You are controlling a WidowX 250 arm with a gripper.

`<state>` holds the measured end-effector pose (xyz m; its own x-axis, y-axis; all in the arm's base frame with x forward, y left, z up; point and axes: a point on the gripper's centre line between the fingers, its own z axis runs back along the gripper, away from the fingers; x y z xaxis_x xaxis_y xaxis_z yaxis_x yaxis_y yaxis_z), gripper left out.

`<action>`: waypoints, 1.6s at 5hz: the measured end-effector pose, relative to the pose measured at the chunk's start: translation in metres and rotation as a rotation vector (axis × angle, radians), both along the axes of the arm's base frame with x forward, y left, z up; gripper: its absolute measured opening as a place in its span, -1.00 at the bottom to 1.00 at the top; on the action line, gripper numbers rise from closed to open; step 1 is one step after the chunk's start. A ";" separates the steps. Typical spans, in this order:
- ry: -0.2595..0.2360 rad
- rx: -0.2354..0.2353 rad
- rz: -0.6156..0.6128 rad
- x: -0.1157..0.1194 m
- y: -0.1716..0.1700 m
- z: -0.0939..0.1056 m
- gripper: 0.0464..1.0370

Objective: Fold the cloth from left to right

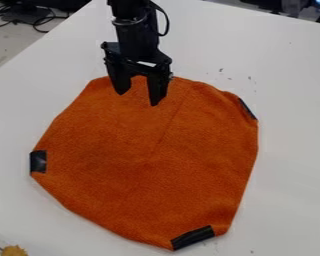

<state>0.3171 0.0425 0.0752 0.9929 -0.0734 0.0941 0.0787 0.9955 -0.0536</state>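
My gripper (138, 99) hangs over the top part of the orange cloth (146, 165), its two fingers spread apart with only cloth visible beneath them. The cloth lies spread out on the white table, with a faint crease running down from its upper edge toward the middle. Black tape marks its left corner, its upper right edge and its bottom right corner. Whether the fingertips touch the cloth, I cannot tell.
The white table (289, 90) extends around the cloth on all sides. Small dark specks lie beyond the cloth's upper right edge. A yellowish-brown object (14, 250) is at the bottom left corner, and dark cables (39, 21) lie past the table's edge at the top left.
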 end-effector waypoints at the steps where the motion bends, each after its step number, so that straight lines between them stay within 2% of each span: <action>1: 0.025 -0.005 0.006 -0.002 0.000 -0.008 0.93; 2: 0.003 0.022 0.025 -0.010 0.003 -0.011 0.93; 3: -0.042 0.058 0.065 -0.020 0.014 -0.001 0.93; 4: -0.050 0.075 0.154 -0.050 0.035 -0.003 0.93; 6: -0.032 0.097 0.326 -0.111 0.065 -0.020 0.93; 7: -0.007 0.111 0.374 -0.130 0.076 -0.029 0.93; 8: 0.011 0.110 0.394 -0.134 0.085 -0.038 0.93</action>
<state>0.1831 0.1273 0.0374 0.9479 0.3037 0.0959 -0.3098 0.9491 0.0564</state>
